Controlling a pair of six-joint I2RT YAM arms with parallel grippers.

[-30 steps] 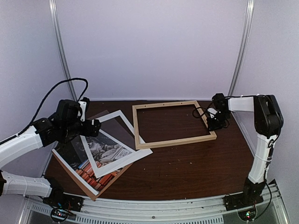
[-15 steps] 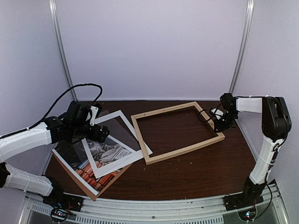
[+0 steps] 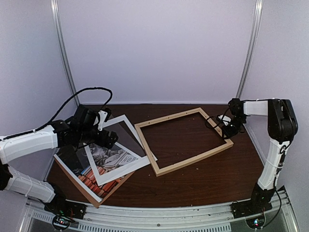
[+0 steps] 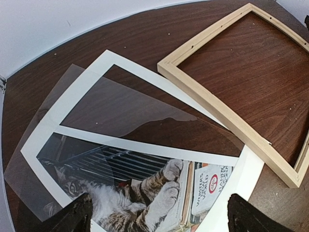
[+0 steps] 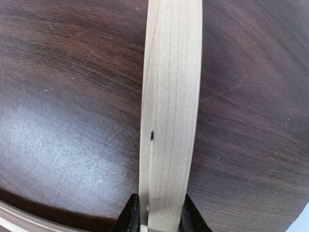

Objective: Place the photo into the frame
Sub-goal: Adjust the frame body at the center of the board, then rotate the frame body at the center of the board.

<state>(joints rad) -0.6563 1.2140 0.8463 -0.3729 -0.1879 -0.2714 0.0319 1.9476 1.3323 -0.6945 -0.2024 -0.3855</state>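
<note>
I read lettering only from my left wrist view, on photo (image 4: 145,193). Book spines (image 4: 208,189) at 5 o'clock, just beside cat's paws. White spine, text running sideways: looks like "WEBSTER'S NEW WORLD", only "WORLD" sure. Red round emblem (image 4: 211,170) on same spine, its letters too small for me. Neighbouring spine toward 3 o'clock: also ends "WORLD", first word unclear.

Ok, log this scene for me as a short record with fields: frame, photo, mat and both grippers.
frame: light wood, flat on the table, centre empty
photo: cat print, left of the frame, partly under the white mat
white mat: on top of the photo
left gripper: open, above the photo
right gripper: shut on the frame's right rail
</note>
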